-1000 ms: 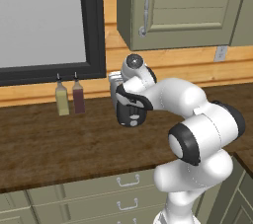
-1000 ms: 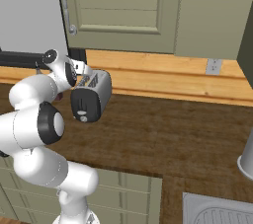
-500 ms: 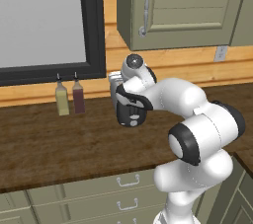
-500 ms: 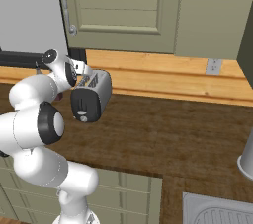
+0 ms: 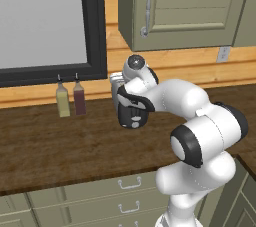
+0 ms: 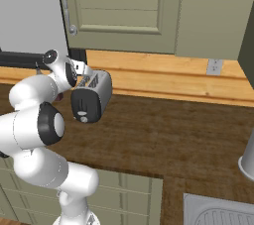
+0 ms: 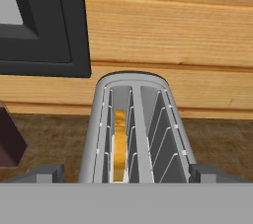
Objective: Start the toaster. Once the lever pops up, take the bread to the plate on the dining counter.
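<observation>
White arm rises, bends at a dark elbow and reaches forward, hand over the toaster [image 6: 92, 95]. Gripper [image 7: 126, 172] points down along it, jaws spread wide, a fingertip [image 7: 43, 172] on either side, gripping nothing.

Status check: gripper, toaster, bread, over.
Gripper open, above toaster. Bread down in one slot. Nothing blocking.

Toaster [image 6: 92, 95]: rounded silver body, black end panel with small pale marks; upright on the dark wood worktop, near the wooden back wall.
Slots: two, running lengthwise.
Bread [image 7: 119, 141]: tan slice on edge, deep inside the hand view's left slot.
</observation>
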Available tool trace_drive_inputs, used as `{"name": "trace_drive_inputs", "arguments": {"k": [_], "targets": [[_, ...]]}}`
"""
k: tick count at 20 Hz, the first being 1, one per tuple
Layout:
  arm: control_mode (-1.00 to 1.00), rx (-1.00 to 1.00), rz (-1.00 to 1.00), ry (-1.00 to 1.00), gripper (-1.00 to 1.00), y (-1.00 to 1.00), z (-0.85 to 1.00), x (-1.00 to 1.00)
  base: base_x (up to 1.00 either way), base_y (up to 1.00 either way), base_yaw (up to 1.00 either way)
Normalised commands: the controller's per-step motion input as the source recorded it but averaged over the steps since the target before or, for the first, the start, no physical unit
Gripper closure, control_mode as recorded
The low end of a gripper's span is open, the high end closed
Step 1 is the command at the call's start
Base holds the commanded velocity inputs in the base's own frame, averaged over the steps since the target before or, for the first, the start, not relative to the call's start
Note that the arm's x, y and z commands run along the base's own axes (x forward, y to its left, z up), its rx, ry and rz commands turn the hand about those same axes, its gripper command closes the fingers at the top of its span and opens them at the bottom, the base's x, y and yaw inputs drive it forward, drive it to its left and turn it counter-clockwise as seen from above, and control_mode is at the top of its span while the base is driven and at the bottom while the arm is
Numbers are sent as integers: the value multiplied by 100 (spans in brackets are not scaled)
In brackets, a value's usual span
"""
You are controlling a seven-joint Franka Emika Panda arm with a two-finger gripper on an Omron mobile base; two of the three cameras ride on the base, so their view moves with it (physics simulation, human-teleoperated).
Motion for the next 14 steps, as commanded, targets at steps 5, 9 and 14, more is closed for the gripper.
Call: {"name": "trace_drive_inputs", "arguments": {"k": [5, 9, 14], "targets": [[-100, 0, 0, 0, -100, 0, 0, 0, 0, 0, 0], [-100, 0, 0, 0, -100, 0, 0, 0, 0, 0, 0], [-100, 0, 0, 0, -100, 0, 0, 0, 0, 0, 0]]}}
